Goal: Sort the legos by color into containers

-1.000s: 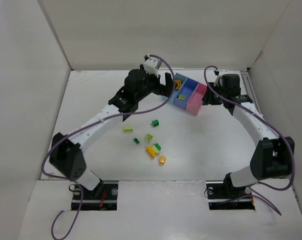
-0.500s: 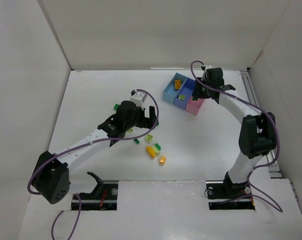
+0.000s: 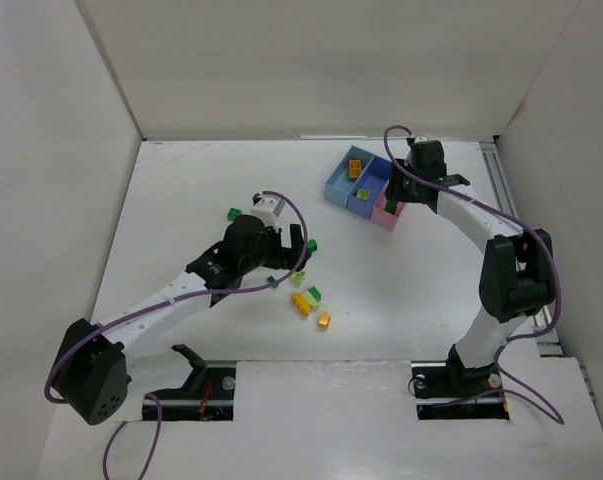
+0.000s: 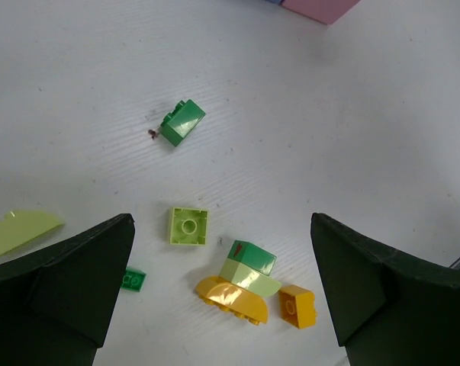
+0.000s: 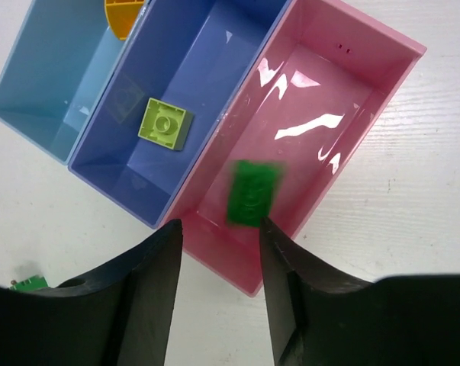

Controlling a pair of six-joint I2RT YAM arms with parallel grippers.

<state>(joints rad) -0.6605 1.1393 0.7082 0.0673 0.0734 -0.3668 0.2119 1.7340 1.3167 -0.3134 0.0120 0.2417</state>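
Bricks show in all three containers: an orange brick (image 5: 123, 14) in the light blue bin (image 5: 54, 76), a lime brick (image 5: 165, 123) in the darker blue bin (image 5: 207, 69), and a blurred dark green brick (image 5: 252, 193) within the pink bin (image 5: 352, 84). It is clear of the right gripper (image 5: 218, 225), whose jaws stand slightly parted and grip nothing. Well apart, the left gripper (image 4: 222, 221) hangs spread wide and empty above loose legos on the white table (image 3: 181, 200): a green piece (image 4: 182, 122), a lime square (image 4: 188, 226) and a touching green, lime and orange cluster (image 4: 249, 278).

Blurred dark green brick (image 5: 252, 193), seemingly inside the pink bin (image 5: 352, 114).
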